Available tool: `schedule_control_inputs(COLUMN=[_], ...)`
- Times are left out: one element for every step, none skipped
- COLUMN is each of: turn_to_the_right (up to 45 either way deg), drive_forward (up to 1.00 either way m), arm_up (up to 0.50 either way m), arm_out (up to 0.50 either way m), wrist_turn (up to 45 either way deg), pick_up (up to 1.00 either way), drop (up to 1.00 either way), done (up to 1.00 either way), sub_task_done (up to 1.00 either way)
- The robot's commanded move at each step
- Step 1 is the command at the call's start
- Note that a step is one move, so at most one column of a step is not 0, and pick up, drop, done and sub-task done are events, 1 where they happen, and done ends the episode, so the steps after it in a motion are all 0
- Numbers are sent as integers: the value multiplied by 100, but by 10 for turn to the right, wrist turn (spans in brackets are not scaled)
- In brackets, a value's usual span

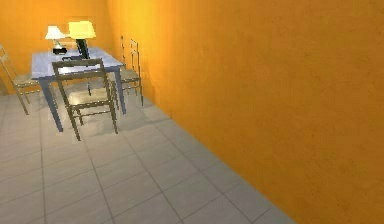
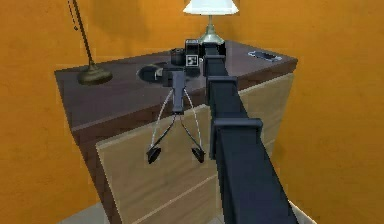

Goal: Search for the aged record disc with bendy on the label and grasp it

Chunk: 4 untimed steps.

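Closing in: a dark disc (image 2: 150, 72), likely the record, lies on the dresser (image 2: 110, 95) top, just left of the arm (image 2: 235, 130). The gripper (image 2: 176, 152) hangs before the dresser's front; jaws, can't tell. Next, raise and align.

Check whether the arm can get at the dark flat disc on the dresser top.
Likely yes: the arm reaches over the dresser, and the dark disc lies by its far end with nothing between. Where the jaws sit against it is unclear.
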Motion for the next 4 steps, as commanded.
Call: schedule_control_inputs(turn_to_the_right=[0,0,0,0], drive_forward=[0,0,0,0], arm_up=[0,0,0,0], arm_out=[0,0,0,0], wrist_turn=[450,450,450,90], pick_up=[0,0,0,0], drop=[0,0,0,0], done=[0,0,0,0], sub_task_done=[0,0,0,0])
